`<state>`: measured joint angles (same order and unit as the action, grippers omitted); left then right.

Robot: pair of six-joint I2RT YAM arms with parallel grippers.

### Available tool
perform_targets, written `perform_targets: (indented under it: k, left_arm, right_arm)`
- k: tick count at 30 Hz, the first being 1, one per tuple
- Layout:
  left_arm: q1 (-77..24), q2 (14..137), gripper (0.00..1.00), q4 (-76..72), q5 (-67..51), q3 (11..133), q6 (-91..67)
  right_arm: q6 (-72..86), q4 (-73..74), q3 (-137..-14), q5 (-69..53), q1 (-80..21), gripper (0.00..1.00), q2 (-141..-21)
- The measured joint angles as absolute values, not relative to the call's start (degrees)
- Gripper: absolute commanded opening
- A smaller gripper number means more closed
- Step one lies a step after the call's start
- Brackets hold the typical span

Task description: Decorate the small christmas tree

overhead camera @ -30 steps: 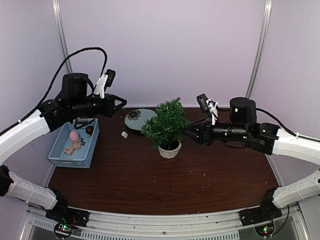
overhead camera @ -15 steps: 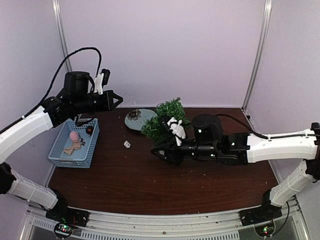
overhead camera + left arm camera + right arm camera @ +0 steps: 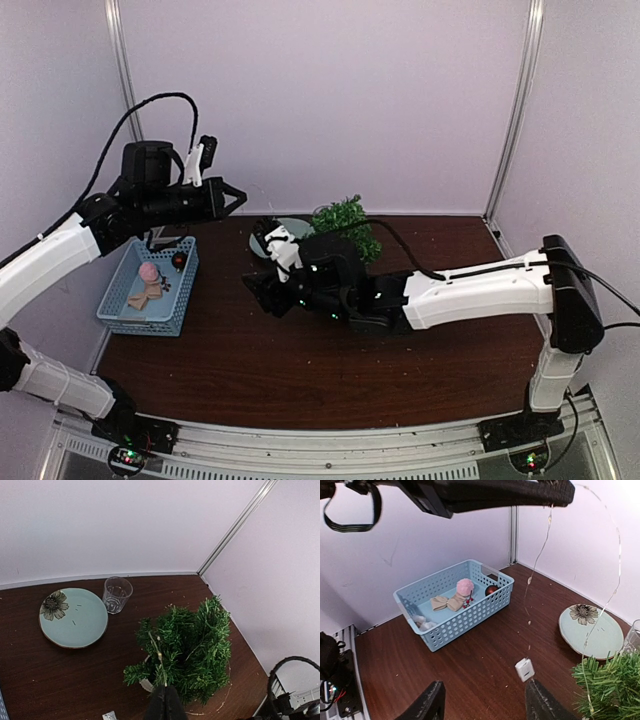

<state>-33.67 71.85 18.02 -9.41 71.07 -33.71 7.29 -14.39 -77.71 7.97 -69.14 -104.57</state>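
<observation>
Whole surface (image 3: 300,370) is being viewed by top cam from above/behind arm bases; wrist cams are being aimed downward, nearer, w/ the small christmas tree (image 3: 185,655) & plate (image 3: 72,617) being shared.

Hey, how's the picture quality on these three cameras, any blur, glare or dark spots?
Top view: even, soft light, no glare. Left wrist: tree and plate are sharp, with straight edges bending towards the corners. Right wrist: basket is crisp, the near fingers are blurred, the wall is washed out at upper right, the wire is faint against it, and the left arm overhead is a dark silhouette.
</observation>
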Motion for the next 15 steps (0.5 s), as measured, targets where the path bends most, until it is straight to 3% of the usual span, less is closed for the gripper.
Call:
perform_targets:
  k: [7,15]
  left_arm:
    - [-33.7,70.7,0.0,17.3,-11.0,71.1,-34.2]
    - [-33.7,70.6,0.0,16.4,-11.8,71.0,-34.3]
  right_arm:
    - [5.9,-18.8,-82.3,14.8,-69.2,0.59,-113.4]
    - [2.5,-23.8,-87.2,21.4,-69.4,0.55,-121.3]
